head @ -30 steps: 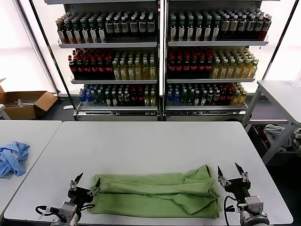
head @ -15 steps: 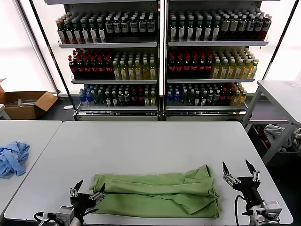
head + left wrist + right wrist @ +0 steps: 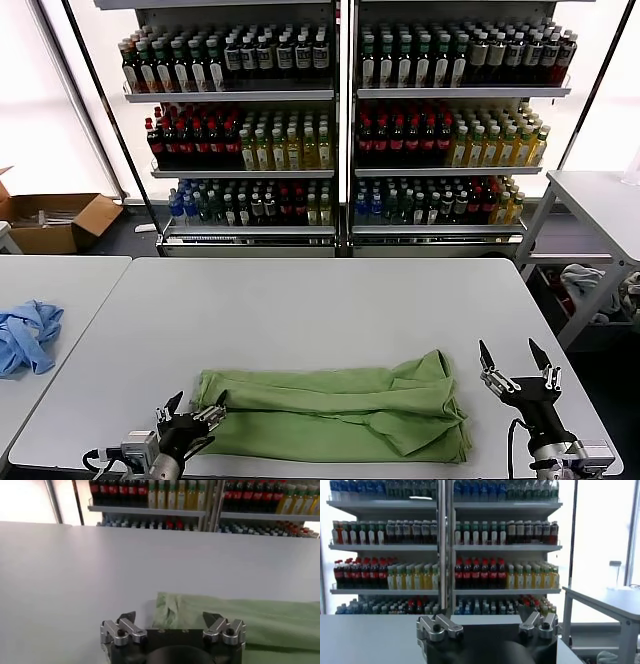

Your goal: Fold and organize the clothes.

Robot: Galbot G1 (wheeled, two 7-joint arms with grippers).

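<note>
Head view: you are looking at two tall display coolers (image 3: 345,120) that are filling the background, their shelves carrying rows of bottled drinks: dark bottles on the top shelf, red and yellow ones in the middle, mixed blue, green and red ones on the lowest. In front of them, the white table (image 3: 320,300) is taking up most of the frame. A second table (image 3: 60,290) is standing at the robot's left, with a light blue garment (image 3: 27,335) lying crumpled on it.

An open cardboard box (image 3: 55,220) is sitting on the floor at far left; you cannot tell its contents from here.

The green polo shirt (image 3: 335,412) is lying folded into a long band along the near edge of the white table, with one end bunching up toward the robot's right.

The left gripper (image 3: 190,415) is sitting low at the shirt's left end, just beside or over the fabric edge, its jaws spread wide and gripping nothing; the left wrist view is showing the shirt edge (image 3: 235,620) ahead of the fingers. The right gripper (image 3: 520,368) is hovering clear of the shirt's right end, pointing forward, jaws likewise spread wide and empty.
</note>
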